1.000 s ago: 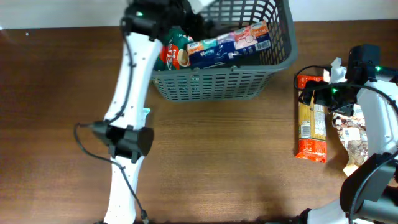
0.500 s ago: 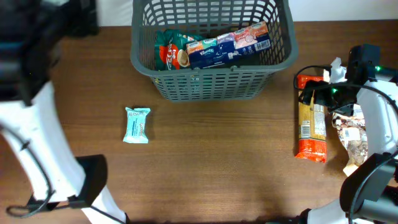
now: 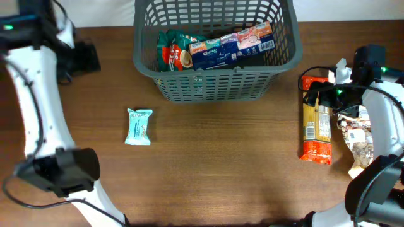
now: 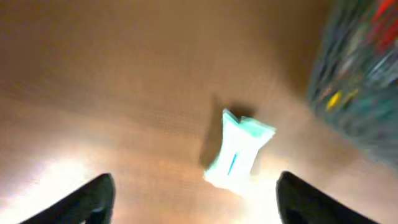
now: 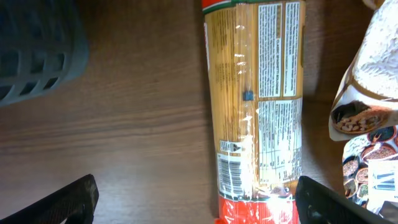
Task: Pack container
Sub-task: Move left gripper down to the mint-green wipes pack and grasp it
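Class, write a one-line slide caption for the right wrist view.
Open right gripper above a long pasta packet on the wooden table; grey basket upper left.

A brown wood-grain table point(image 3: 221, 164) meets a white wall point(image 3: 328, 9).

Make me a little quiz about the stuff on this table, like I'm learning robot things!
1. True or false: the teal packet lies inside the basket.
2. What lies below the right pincer? A) spaghetti pack B) basket C) teal packet
3. Fill in: the blue tissue pack lies in the ____.
Key: 1 false; 2 A; 3 basket.
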